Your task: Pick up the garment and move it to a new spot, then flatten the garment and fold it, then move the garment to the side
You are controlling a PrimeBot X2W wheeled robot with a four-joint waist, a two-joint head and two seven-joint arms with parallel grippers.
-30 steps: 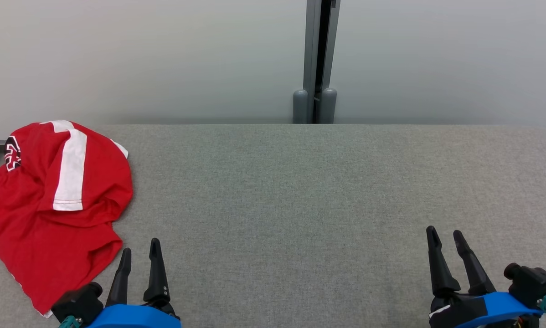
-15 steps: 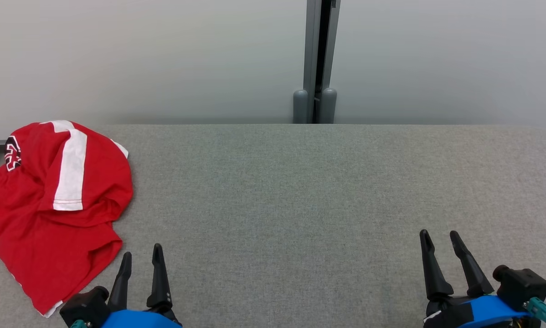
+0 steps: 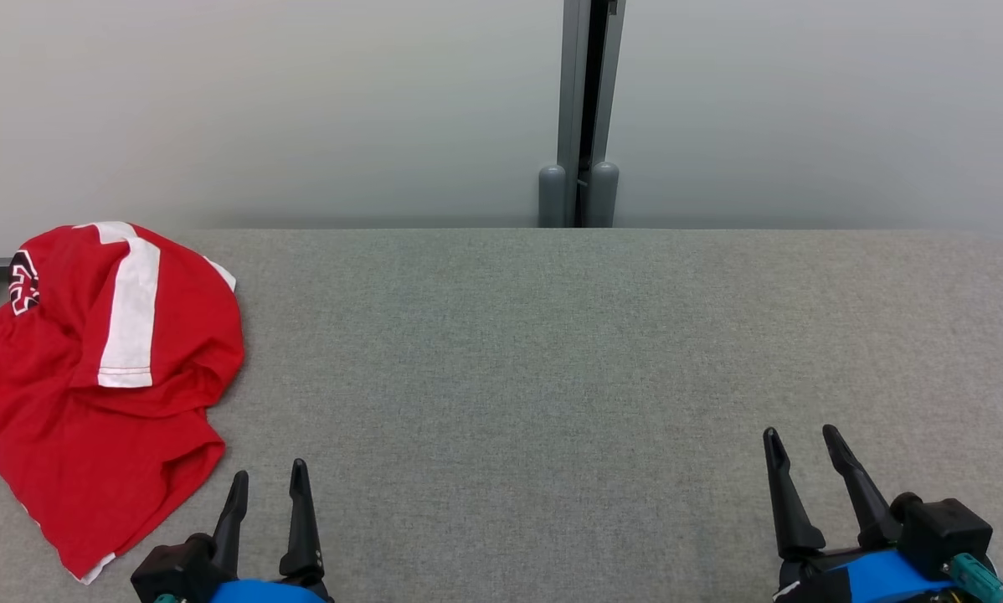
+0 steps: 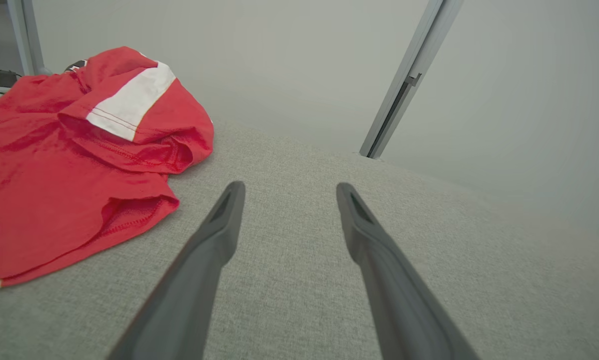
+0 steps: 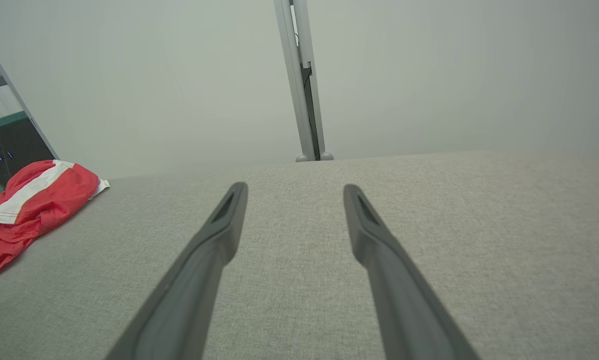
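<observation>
Fingers of the left gripper stand spread wide with nothing between them, low at the near edge of the grey table and just to the right of the garment's near corner, not touching the cloth. The right gripper is likewise released and empty, its two dark fingers parted over bare table far to the right, well apart from the garment. The red garment, with a white stripe and a black-and-white print, lies crumpled at the table's far left end, part of it hanging over that edge. Compared with a second ago, the left gripper has drawn back toward the bottom of the head view and shifted slightly right, away from the cloth; the right gripper has slid a little left and lower. The garment lies as it did, and the grey post behind the table sits in the same place.
</observation>
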